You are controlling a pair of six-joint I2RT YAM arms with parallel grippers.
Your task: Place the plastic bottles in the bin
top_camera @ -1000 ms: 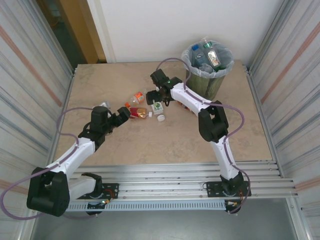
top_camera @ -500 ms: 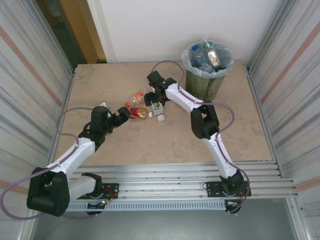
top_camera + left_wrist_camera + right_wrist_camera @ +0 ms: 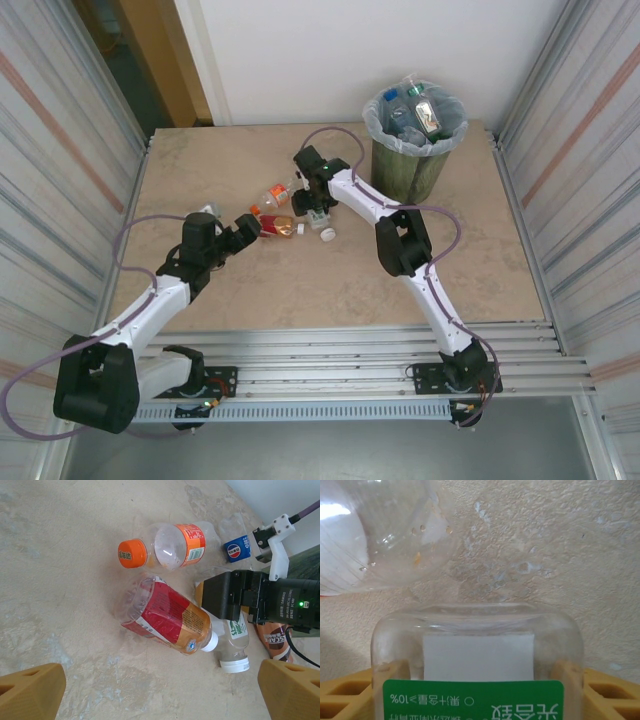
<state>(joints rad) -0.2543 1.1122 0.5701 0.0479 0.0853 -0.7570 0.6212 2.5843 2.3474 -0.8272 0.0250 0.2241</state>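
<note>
Our right gripper [image 3: 316, 203] straddled the green-labelled bottle [image 3: 477, 680] lying on the counter [image 3: 220, 170], apart from the bin [image 3: 400, 170]; whether it pinched yet, we could not tell. We judged it should squeeze firmly mid-body before lifting. Our left gripper [image 3: 160, 692] stood wide, empty.

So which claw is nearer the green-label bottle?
Right. The right claw straddles the green-label bottle; the left claw hovers short of it, beyond the red-label bottle.
</note>
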